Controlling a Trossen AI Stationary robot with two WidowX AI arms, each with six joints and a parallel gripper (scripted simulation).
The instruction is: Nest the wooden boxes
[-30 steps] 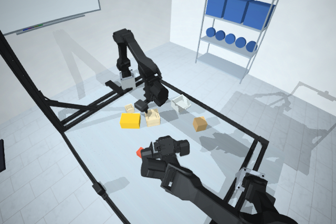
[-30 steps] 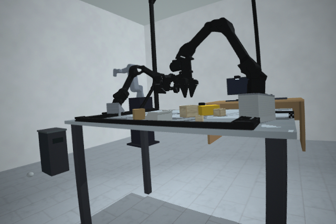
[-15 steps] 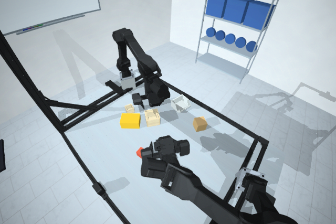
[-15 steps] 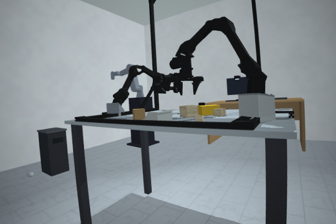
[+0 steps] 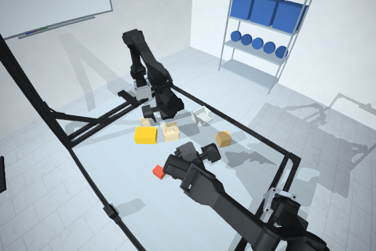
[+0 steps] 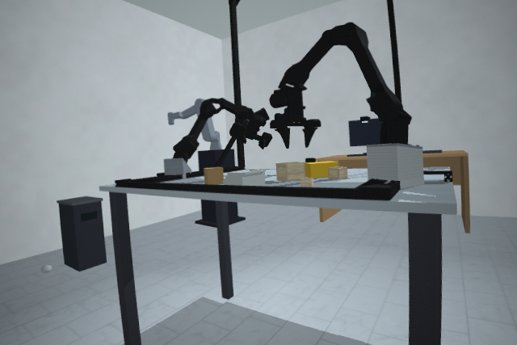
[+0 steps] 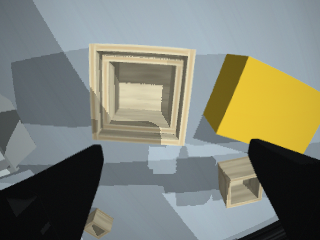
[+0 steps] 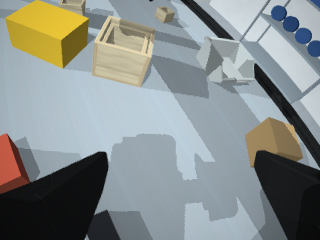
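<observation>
The biggest open wooden box (image 5: 172,133) (image 6: 290,171) (image 8: 122,65) stands open side up, with a smaller box (image 7: 140,97) inside it, also open side up. A third small wooden box (image 5: 144,121) (image 6: 337,173) (image 7: 240,170) stands open side up past the yellow block. The tiniest box (image 6: 306,183) (image 7: 102,218) (image 8: 165,14) lies on its side, its mouth turned away from the big box; the left arm hides it in the top view. My left gripper (image 6: 297,147) (image 7: 177,150) is open and empty, above the table near these boxes. My right gripper (image 8: 183,160) is open and empty, farther off.
A yellow block (image 5: 145,135) (image 6: 321,169) (image 7: 270,105) (image 8: 47,30) stands close to the big box. A pale hollow tray (image 5: 202,116) (image 6: 245,178) (image 8: 227,60) lies at its other side. An orange-brown block (image 5: 224,139) (image 6: 213,175) (image 8: 272,140) and a red block (image 5: 158,171) (image 8: 10,165) flank my right gripper.
</observation>
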